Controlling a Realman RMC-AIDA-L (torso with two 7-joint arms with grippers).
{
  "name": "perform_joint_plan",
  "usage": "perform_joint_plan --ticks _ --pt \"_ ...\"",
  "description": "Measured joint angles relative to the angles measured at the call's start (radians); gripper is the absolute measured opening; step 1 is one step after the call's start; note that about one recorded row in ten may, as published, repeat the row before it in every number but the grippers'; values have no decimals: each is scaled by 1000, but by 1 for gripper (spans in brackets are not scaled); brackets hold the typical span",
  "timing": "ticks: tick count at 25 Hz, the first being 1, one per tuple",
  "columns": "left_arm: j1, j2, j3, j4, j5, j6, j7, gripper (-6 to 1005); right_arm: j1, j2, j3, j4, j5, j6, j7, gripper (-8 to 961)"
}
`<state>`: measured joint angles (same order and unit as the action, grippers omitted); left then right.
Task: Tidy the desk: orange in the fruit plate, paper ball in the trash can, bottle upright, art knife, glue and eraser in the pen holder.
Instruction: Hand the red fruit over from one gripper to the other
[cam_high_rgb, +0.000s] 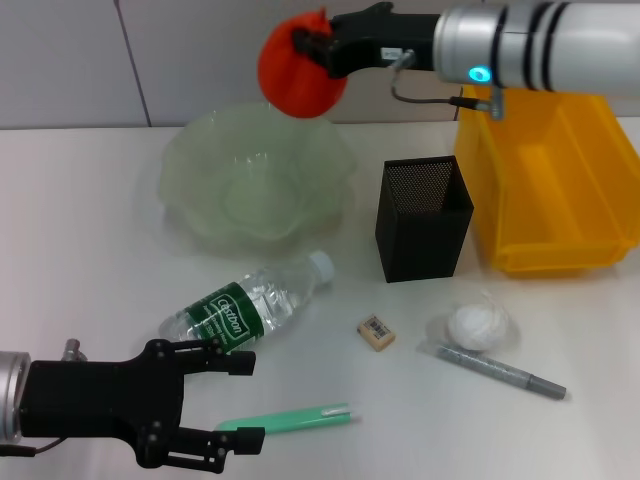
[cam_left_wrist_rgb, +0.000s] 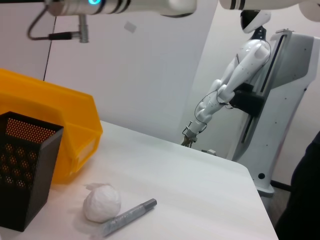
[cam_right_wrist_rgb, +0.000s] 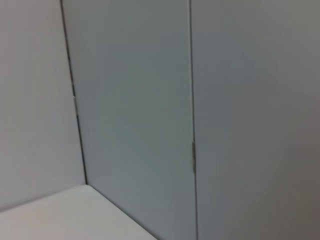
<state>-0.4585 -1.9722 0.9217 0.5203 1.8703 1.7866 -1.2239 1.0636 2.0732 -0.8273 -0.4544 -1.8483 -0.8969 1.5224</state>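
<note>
While the left end effector (cam_high_rgb: 245, 400) hovers low at the desk's (cam_high_rgb: 80, 280) near edge with its fingers spread, a green art knife (cam_high_rgb: 285, 418) lies just beside it. Past that, the bottle (cam_high_rgb: 245, 305) lies on its side; at its 3 o'clock sit the eraser (cam_high_rgb: 375, 332), paper ball (cam_high_rgb: 478, 327) and a grey pen (cam_high_rgb: 500, 371). Farther off stand the pen holder (cam_high_rgb: 422, 220) and trash can (cam_high_rgb: 555, 190). Farthest, the right end effector (cam_high_rgb: 310, 45) pinches the orange (cam_high_rgb: 295, 75) above the fruit plate's (cam_high_rgb: 190, 170) far rim.
</note>
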Motion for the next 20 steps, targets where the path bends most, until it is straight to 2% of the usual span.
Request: perform_joint_plan --ticks 10,20 --pt "-5 -4 -2 7 6 -27 3 860 65 13 -166 73 2 166 -2 79" --pt "-3 -14 1 7 27 -47 19 860 69 11 -200 71 -1 176 -56 81"
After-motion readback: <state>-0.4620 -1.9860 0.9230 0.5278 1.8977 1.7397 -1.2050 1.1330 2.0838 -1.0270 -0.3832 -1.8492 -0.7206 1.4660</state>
